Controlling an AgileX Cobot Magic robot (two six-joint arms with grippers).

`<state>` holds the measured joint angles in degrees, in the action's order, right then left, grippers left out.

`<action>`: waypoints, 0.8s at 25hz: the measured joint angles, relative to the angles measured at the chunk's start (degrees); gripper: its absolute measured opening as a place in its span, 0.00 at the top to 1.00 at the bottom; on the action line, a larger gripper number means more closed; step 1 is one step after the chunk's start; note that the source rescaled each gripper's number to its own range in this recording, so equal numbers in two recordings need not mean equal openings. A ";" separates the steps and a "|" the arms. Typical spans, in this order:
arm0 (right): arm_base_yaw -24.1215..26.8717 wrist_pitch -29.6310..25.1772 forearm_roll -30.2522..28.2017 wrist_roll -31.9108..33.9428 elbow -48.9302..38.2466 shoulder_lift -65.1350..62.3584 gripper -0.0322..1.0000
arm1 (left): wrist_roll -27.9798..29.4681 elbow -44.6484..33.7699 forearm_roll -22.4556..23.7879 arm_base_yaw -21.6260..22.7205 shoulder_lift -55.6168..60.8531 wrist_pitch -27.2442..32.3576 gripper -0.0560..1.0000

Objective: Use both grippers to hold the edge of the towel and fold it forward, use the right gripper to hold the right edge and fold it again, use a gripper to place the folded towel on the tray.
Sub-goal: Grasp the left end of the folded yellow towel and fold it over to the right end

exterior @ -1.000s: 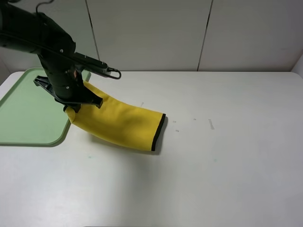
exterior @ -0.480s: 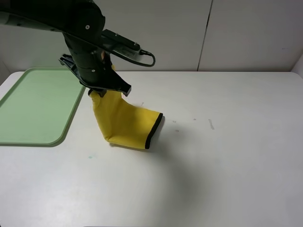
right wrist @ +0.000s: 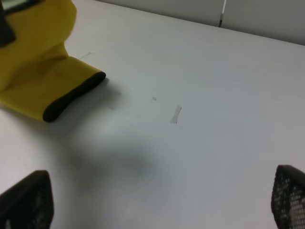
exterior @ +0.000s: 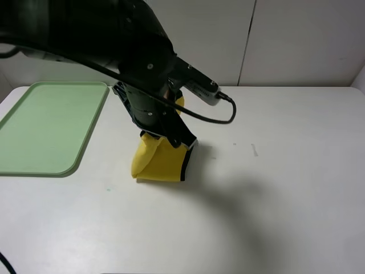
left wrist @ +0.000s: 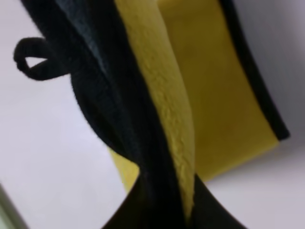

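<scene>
- The left gripper (exterior: 168,137) hangs over the white table (exterior: 274,200), a little right of the tray, its jaws closed tight on the upper part of the yellow towel (exterior: 157,165).
- The towel droops from that grip; its lower fold rests on the table, with the black trim (exterior: 186,161) running down the side away from the tray.
- In the left wrist view, plush yellow cloth is pinched between the black fingers, and the towel's small black loop (left wrist: 33,59) sticks out to one side.
- The mint-green tray (exterior: 85,154) lies flat at the table's left end, near the towel but not touching it.
- A black cable (exterior: 225,111) curves off the left arm towards the middle of the table.
- The right gripper (right wrist: 157,198) is out of the high view; its own camera shows its mesh-textured fingertips (right wrist: 28,200) spread wide with nothing between them, above bare table.
- From there the towel (right wrist: 33,71) sits well apart, to the left of a small pale mark (right wrist: 175,114) on the surface.
</scene>
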<state>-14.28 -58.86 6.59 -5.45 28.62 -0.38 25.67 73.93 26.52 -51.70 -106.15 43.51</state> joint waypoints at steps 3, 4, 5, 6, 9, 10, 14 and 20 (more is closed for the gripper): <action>0.00 0.00 0.00 0.00 0.00 0.00 0.00 | 0.00 0.00 0.00 -1.70 -2.81 -0.95 0.90; 0.00 0.00 0.00 0.00 0.00 0.00 0.00 | 0.00 0.00 0.00 -1.99 -3.49 -1.43 0.90; 0.00 0.00 0.00 0.00 0.00 0.00 0.00 | 0.00 0.00 -0.05 -2.22 -3.95 -1.95 0.90; 0.00 0.00 0.00 0.00 0.00 0.00 0.00 | 0.00 0.00 -0.11 -2.41 -4.51 -3.16 0.90; 0.00 0.00 0.00 0.00 0.00 0.00 0.00 | 0.00 0.00 -0.16 -2.41 -4.52 -4.23 0.90; 0.00 0.00 0.00 0.00 0.00 0.00 0.00 | 0.00 0.00 -0.16 -2.41 -4.52 -4.35 0.90; 0.00 0.00 0.00 0.00 0.00 0.00 0.00 | -0.30 0.00 -0.16 -2.41 -4.52 -4.82 0.81; 0.00 0.00 0.00 0.00 0.00 0.00 0.00 | -4.25 0.00 -0.11 -2.41 -4.52 -5.67 0.16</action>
<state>-14.28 -58.86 6.59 -5.45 28.62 -0.38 21.42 73.93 26.41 -54.11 -110.68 37.84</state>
